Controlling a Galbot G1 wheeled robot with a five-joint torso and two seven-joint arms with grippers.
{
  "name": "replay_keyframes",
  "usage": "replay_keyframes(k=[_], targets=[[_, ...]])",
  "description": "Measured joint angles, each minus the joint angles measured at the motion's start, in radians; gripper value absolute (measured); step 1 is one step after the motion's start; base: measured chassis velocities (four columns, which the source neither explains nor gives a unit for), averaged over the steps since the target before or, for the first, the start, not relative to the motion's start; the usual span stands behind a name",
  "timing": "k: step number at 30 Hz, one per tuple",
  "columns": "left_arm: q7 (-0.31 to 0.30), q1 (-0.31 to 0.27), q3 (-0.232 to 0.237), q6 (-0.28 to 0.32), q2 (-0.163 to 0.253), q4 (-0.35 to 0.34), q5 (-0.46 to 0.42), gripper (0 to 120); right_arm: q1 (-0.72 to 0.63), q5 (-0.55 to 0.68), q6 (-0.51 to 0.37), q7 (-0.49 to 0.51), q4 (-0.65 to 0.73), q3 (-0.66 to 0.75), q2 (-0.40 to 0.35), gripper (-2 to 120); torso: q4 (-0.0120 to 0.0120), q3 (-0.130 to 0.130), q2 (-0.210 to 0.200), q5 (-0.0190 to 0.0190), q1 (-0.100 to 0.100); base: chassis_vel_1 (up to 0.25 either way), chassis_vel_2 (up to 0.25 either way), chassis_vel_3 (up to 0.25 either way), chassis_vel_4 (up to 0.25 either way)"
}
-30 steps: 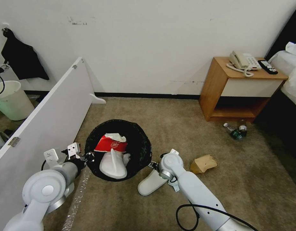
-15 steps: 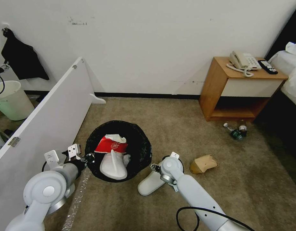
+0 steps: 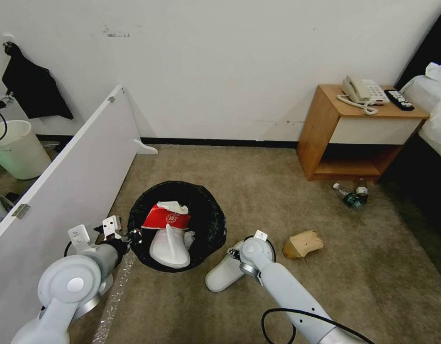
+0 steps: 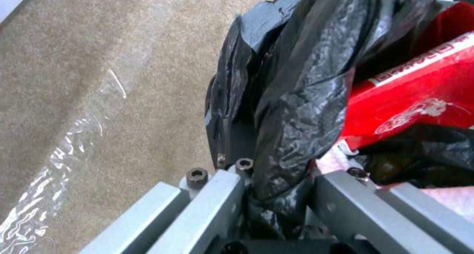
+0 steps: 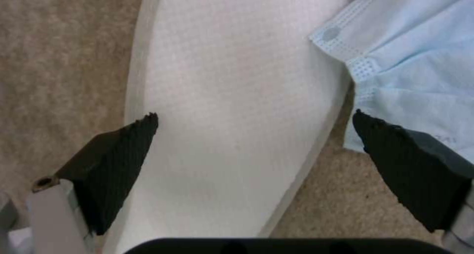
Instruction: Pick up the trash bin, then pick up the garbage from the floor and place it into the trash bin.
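- Right arm has dropped lower over the floor slipper across the last second, and the bin has edged slightly down the frame with the left arm.
- Lower left of the head view: left gripper [image 3: 132,235] has its jaws clamped on the bagged rim of the trash bin [image 3: 211,220]; the left wrist view shows black liner pinched between them.
- Centre: inside the bin lie a red packet [image 3: 166,217], tissue and one slipper [image 3: 169,246].
- Just right of the bin: second slipper [image 3: 223,273] lies flat on the carpet, long axis running lower left to upper right in the frame.
- Right gripper [image 5: 254,135] hovers directly above it, jaws apart, one on each long side, so the grip crosses the slipper's narrow width; a light-blue mask [image 5: 420,61] sits just beside one jaw.
- Further right: cardboard piece [image 3: 302,243], then bottles [image 3: 351,193] by the nightstand.
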Motion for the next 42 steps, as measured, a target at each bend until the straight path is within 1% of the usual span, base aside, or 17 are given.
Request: replay_keyframes(k=[5,12,29,34,42], targets=[[0.004,-0.002,0.003,-0.001,-0.005,0.007,0.007,0,-0.007,-0.016,0.0,-0.008,-0.006,0.002,-0.004,100,0.0001,0.0,0.0,0.0,0.0,0.0,0.0,0.0,0.0],[0.008,-0.01,0.005,-0.001,-0.005,0.017,0.007,0,-0.013,-0.023,-0.005,-0.012,0.032,-0.029,-0.03,100,-0.0001,0.0,0.0,-0.0001,0.0,0.0,0.0,0.0,0.0],[0.023,-0.013,-0.001,-0.002,0.001,0.036,0.01,0,-0.004,0.002,-0.005,0.009,0.074,-0.093,-0.013,100,0.0,0.0,0.0,-0.0001,0.0,0.0,0.0,0.0,0.0],[0.026,-0.014,-0.002,-0.002,-0.001,0.041,0.012,0,-0.004,-0.007,-0.006,0.001,0.053,-0.092,-0.006,100,0.0,0.0,0.0,-0.0001,0.0,0.0,0.0,0.0,0.0],[0.035,-0.019,0.003,-0.003,-0.006,0.054,0.021,0,0.021,-0.037,-0.014,-0.026,-0.029,-0.1,0.028,100,0.0001,0.0,0.0,-0.0002,0.0,0.0,0.0,0.0,0.0]])
